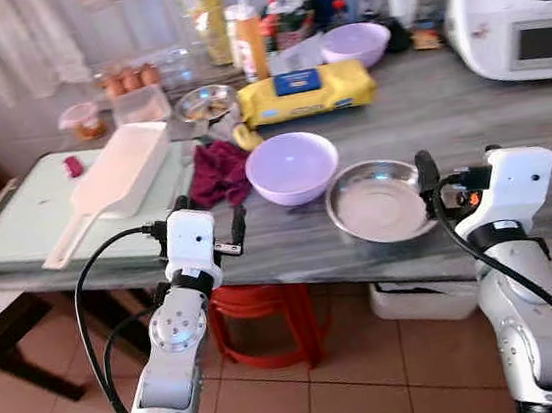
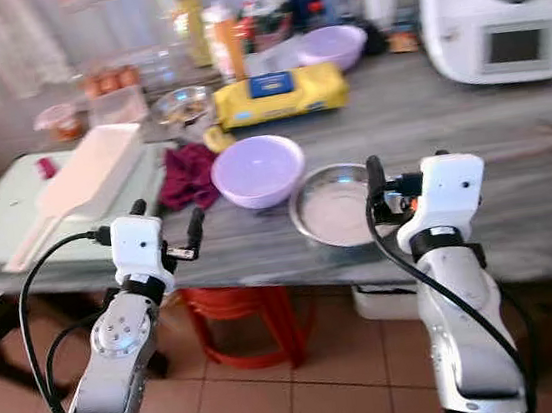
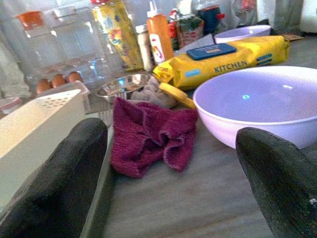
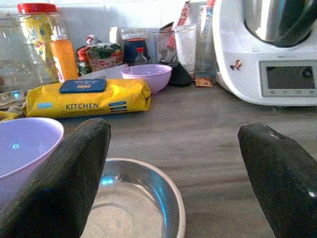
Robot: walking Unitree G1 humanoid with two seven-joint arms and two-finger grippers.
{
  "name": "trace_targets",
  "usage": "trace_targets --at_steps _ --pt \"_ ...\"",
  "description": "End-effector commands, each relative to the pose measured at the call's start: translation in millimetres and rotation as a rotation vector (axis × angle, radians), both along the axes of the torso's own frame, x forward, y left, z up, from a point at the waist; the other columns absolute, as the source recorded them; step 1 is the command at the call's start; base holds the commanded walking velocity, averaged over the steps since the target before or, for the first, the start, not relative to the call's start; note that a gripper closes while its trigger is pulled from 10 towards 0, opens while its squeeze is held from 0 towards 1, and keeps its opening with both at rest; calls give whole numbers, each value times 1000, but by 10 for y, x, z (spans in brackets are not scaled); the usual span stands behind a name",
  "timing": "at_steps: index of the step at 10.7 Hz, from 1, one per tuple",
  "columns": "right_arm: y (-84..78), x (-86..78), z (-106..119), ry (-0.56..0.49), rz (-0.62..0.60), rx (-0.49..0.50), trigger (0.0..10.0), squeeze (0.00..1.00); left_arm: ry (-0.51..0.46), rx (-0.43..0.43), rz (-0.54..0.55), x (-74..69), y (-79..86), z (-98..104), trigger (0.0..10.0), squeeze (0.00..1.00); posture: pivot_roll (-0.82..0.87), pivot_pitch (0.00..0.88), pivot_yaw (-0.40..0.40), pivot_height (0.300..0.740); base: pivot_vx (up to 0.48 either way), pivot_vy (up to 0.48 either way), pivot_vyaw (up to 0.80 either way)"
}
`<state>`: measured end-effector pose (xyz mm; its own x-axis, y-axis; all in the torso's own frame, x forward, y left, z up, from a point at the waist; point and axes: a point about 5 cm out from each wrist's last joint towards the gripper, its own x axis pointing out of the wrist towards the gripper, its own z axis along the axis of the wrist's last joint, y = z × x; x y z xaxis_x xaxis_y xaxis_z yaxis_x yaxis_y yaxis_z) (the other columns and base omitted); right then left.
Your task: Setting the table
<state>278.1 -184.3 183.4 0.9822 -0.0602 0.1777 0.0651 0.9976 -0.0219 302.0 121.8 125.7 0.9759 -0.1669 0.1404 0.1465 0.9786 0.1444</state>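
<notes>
On the grey bench (image 1: 466, 113) before me, near its front edge, a lilac bowl (image 1: 292, 167) and a shallow steel bowl (image 1: 380, 201) stand just beside each other, the steel one to the right. My left hand (image 1: 205, 227) hangs at the bench's front edge, its two black fingers (image 3: 54, 183) spread wide apart and gripping nothing; it points toward a crumpled maroon cloth (image 3: 151, 135) and the lilac bowl next to it. My right hand (image 1: 443, 174) sits at the near right rim of the steel bowl, fingers (image 4: 62, 183) likewise parted and empty, with the bowl's rim showing between them in the wrist view.

To the left lies a pale green tray (image 1: 16, 223) carrying a white long-handled scoop (image 1: 116, 176) and a small red piece I cannot identify. Behind the cloth sits a small steel dish (image 1: 205, 101) with something in it, and behind the lilac bowl a yellow pack marked KITCHEN (image 4: 89, 99). Further back stand a second lilac bowl (image 4: 146, 77), an orange squeeze bottle (image 4: 64, 57), a red-lidded jar (image 4: 37, 27), and eggs (image 1: 130, 80) in a clear box. A white kitchen machine (image 4: 267, 54) with a small screen occupies the bench's far right. Under the bench is a red stool (image 1: 264, 314) on a tiled floor.
</notes>
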Motion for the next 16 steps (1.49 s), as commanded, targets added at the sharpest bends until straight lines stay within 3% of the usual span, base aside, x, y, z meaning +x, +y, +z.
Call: trace_targets --at_steps 1,3,13,16 --pt "54 8 15 -13 11 3 10000 0 -1 20 29 3 43 -8 10000 0 -159 40 106 740 0 0 -800" --pt "78 13 2 -18 18 12 10000 0 5 19 32 -15 29 -19 10000 0 -155 41 108 740 0 0 -603" --pt "130 10 -62 -11 16 43 10000 0 17 58 21 -43 29 -34 10000 0 -141 61 118 740 0 0 0" --pt "125 3 -87 -6 10 48 10000 0 19 62 20 -40 34 -29 10000 0 -142 63 120 740 -249 0 0"
